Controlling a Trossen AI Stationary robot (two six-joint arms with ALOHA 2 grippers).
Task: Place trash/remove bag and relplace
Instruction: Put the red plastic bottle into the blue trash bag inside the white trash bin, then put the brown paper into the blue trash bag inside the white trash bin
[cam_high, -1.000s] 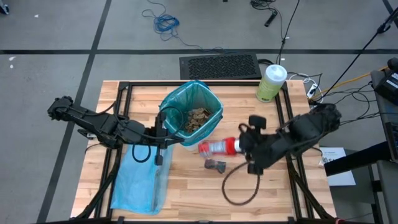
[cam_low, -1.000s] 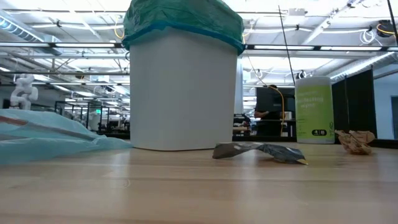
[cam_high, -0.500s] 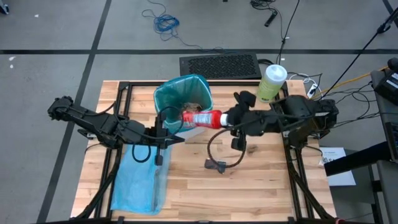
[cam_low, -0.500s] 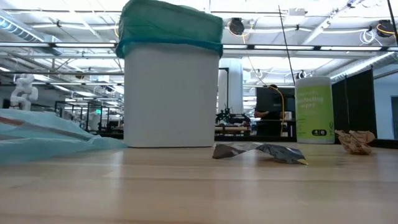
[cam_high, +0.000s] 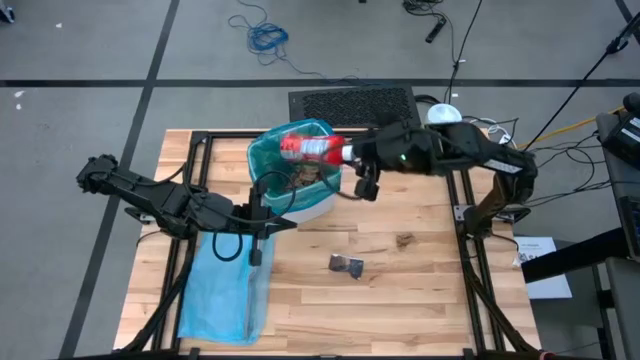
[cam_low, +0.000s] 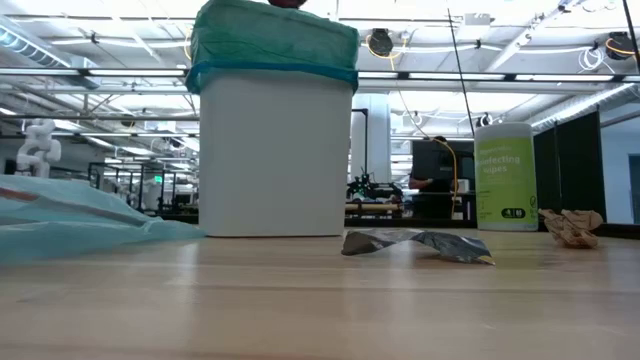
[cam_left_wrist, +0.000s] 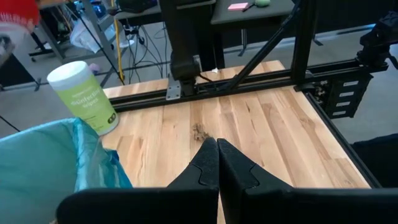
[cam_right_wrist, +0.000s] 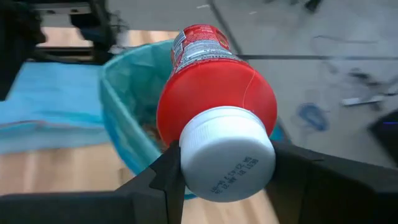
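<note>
A white bin (cam_low: 275, 150) lined with the teal bag (cam_high: 290, 165) stands at the table's far middle, with brown paper wads inside. My right gripper (cam_high: 352, 154) is shut on a red bottle with a white cap (cam_right_wrist: 211, 87) and holds it over the bin's far rim. My left gripper (cam_high: 288, 225) is shut beside the bin's near side. A silvery wrapper (cam_high: 347, 265) and a brown wad (cam_high: 405, 240) lie on the bare wood. The pale blue bag (cam_high: 225, 295) lies flat at the near left. My right gripper pinches the bottle at its cap end (cam_right_wrist: 227, 155), one finger (cam_right_wrist: 169, 177) on either side of the white cap. The fingers come from the table's right, slanting down, in line with the bottle. The bottle juts out ahead of them, lifted clear above the bag's mouth. My left gripper: I cannot tell whether its shut fingers (cam_left_wrist: 217, 165) touch the bin.
A green canister with a white lid (cam_low: 505, 175) stands at the far right, partly under my right arm in the high view. Black frame rails (cam_high: 200, 150) run round the table's edge. A dark mat (cam_high: 350, 105) lies on the floor beyond the far edge.
My right gripper has swung from the table's middle right toward the far left and up. It has carried the red bottle from high over the table to above the bin. Early on, the bin shifted a little toward the table's left edge.
</note>
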